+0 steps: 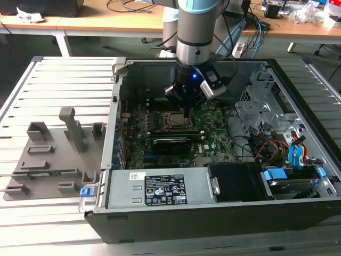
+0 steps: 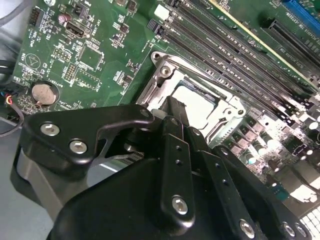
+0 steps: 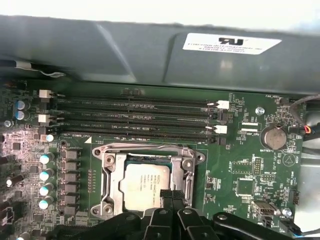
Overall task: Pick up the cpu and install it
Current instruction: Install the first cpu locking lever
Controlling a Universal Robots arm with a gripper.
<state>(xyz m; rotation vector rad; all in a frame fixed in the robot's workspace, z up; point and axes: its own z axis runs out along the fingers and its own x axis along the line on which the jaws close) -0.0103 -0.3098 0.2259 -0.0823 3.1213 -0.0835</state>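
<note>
Hovering over the open computer case (image 1: 298, 210), I am holding my gripper (image 1: 185, 110) just above the chip socket (image 3: 111, 176) on the green motherboard (image 3: 240, 165). My fingers (image 3: 171, 197) are pressed together, their tips touching or nearly touching the edge of the cpu (image 3: 145, 182); nothing is pinched between them. The one cpu, with its pale metal top, is lying flat inside the socket's metal frame, seen in both wrist views (image 2: 197, 102). Beside the socket, four long black memory slots (image 3: 135, 114) are running in parallel, and all four are looking bare. One round coin battery (image 3: 274, 136) is sitting on the board near the slots' end. A column of small silver-topped capacitors (image 3: 46, 175) is standing beside the socket frame. In the exterior view, one grey parts tray (image 1: 48, 160) is resting on the slatted table (image 1: 64, 74) at the exterior view's left of the case, well apart from my gripper.
</note>
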